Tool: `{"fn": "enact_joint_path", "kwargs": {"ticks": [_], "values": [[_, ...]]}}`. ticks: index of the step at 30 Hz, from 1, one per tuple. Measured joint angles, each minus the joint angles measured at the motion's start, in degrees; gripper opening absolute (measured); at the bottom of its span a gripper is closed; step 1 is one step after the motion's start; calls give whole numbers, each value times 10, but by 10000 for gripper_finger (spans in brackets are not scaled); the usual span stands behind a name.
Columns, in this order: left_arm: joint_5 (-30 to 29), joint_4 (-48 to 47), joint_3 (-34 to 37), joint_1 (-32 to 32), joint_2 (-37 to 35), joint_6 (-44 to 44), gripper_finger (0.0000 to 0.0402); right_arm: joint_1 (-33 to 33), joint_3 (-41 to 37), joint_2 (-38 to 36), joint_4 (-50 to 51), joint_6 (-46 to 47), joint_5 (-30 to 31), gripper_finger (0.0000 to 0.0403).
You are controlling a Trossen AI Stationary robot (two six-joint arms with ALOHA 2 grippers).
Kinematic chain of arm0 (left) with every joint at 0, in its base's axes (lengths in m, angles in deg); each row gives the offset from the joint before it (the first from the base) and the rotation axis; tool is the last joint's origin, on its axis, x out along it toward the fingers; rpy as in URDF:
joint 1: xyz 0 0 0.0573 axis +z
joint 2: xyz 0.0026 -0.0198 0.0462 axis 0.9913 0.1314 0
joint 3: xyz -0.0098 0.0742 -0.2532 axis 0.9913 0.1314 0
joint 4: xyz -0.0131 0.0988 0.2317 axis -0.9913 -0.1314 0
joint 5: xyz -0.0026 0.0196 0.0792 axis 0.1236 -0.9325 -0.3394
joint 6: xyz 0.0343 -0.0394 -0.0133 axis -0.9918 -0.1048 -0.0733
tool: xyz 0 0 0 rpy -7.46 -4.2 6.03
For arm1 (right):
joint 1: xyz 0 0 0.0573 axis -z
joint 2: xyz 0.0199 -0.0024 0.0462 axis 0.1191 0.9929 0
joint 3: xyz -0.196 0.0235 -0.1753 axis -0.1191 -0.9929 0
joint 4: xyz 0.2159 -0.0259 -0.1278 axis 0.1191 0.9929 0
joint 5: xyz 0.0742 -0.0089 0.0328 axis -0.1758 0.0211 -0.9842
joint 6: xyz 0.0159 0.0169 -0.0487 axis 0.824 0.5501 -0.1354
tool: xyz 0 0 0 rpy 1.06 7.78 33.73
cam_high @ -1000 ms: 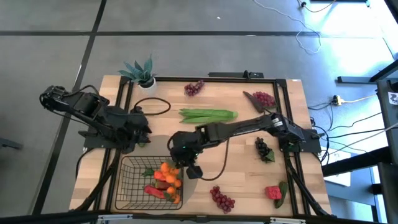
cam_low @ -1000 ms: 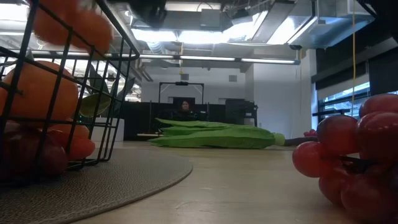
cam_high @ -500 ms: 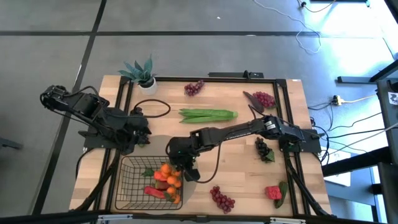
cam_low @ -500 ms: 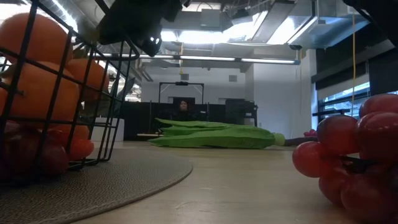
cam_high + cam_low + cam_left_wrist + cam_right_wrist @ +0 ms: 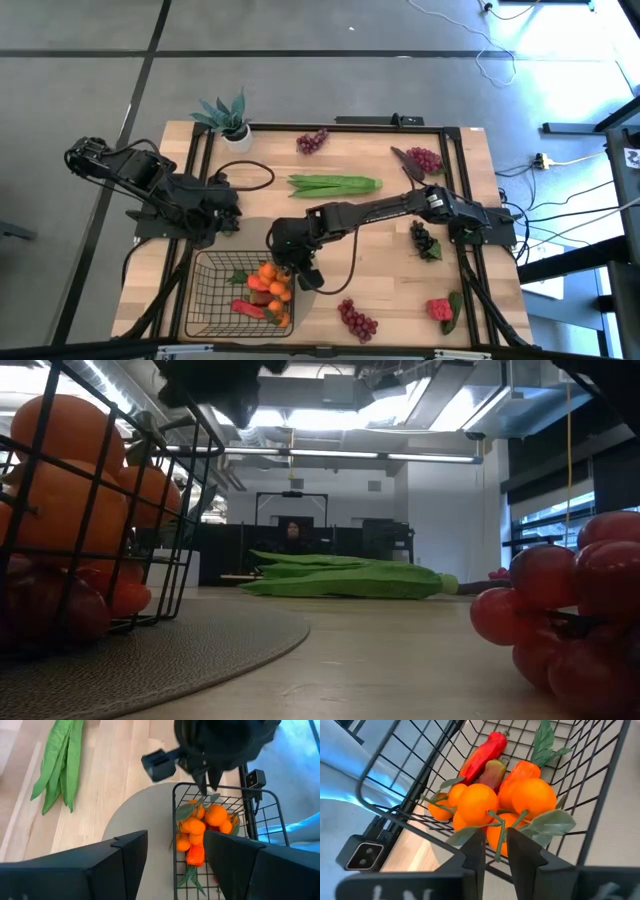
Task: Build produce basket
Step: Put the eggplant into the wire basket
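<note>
The dark wire basket stands on a grey round mat at the table's near left. In it lies a bunch of orange tangerines with green leaves, on a carrot and a red pepper. My right gripper hangs just above the basket's far right corner, pointing down. It is narrowly open, its fingers on either side of the bunch's green stem. My left gripper waits part open beyond the basket's far edge.
Green bean pods lie at mid-table. Grape bunches sit at the far edge, far right, right and near edge. A strawberry is near right and a potted plant far left.
My right gripper has brought the tangerine bunch down into the basket. The bunch now rests on the produce there and stays put. The gripper has since opened slightly, still just above it.
</note>
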Motion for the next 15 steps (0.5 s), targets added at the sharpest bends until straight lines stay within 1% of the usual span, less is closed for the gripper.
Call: {"fn": "enact_joint_path", "kwargs": {"ticks": [6,12,15], "values": [[0,-15,0,0,0,0,181,0,42,-2,53,0,3,67],[0,-22,0,0,0,0,181,0,82,-2,129,0,58,67],[0,-24,0,0,0,0,181,0,78,-15,145,1,77,67]]}}
